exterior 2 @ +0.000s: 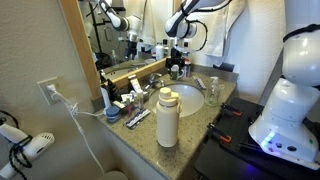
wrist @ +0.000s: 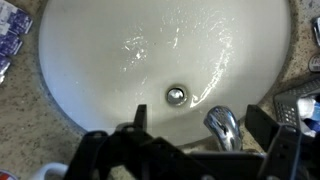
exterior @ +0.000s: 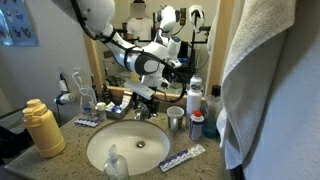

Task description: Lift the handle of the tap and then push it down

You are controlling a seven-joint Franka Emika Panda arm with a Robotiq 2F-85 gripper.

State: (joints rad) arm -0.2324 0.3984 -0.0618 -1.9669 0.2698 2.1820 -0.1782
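In the wrist view the chrome tap [wrist: 226, 127] stands at the rim of the white basin [wrist: 100, 70], pointing toward the drain [wrist: 176, 95]. I cannot tell its handle from the spout here. My gripper [wrist: 203, 120] is open, its two dark fingers on either side of the tap, not touching it. In both exterior views my gripper [exterior: 141, 98] [exterior 2: 178, 66] hangs over the back of the basin [exterior: 110, 150] [exterior 2: 190, 100] near the tap.
A steel cup [exterior: 176, 118] and a blue bottle [exterior: 197, 125] stand beside the basin. A yellow bottle [exterior: 42, 128] [exterior 2: 166, 116] stands on the counter. A strip of packets [exterior: 182, 158] lies at the front. A towel [exterior: 275, 80] hangs close by. A mirror is behind.
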